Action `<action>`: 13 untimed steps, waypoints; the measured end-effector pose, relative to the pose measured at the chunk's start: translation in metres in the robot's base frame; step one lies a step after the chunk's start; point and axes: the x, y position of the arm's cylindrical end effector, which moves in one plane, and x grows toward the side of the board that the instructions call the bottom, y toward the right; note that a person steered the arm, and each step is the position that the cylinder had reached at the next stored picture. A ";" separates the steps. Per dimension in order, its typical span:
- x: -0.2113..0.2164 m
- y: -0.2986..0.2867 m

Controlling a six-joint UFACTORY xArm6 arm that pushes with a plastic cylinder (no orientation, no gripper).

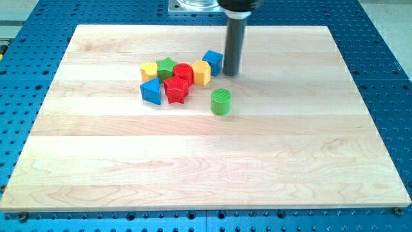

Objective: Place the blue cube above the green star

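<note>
My tip point(231, 73) sits just to the view's right of the blue cube point(213, 62), touching it or nearly so; I cannot tell which. The rod holds nothing: it is a bare pusher, and it is free.

Taking the green star point(167, 66) as my landmark: the blue cube lies to its right, at the right end of the cluster and roughly level with it, not above it yet. Between the two sit a red block point(183, 71) and a yellow block point(201, 73), packed close. A second yellow block point(149, 71) touches the star on its left. A red star point(176, 90) is just below it, a blue block point(151, 91) below and left, and a green cylinder point(221, 102) stands apart, below and well to the right.

My worry is the direction of push. From where I stand, a straight shove leftward would likely drive the cube into the yellow and red blocks, and they would carry the star along, so the target moves as I chase it. I judge I need to get below the cube first and send it toward the view's top, then bring it left along the bare board point(116, 38) above the star.

The cube may also rotate off a small tip and slip aside. Coming round, the rod could clip the yellow block.
</note>
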 end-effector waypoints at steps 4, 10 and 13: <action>0.030 -0.016; -0.052 0.002; -0.068 -0.085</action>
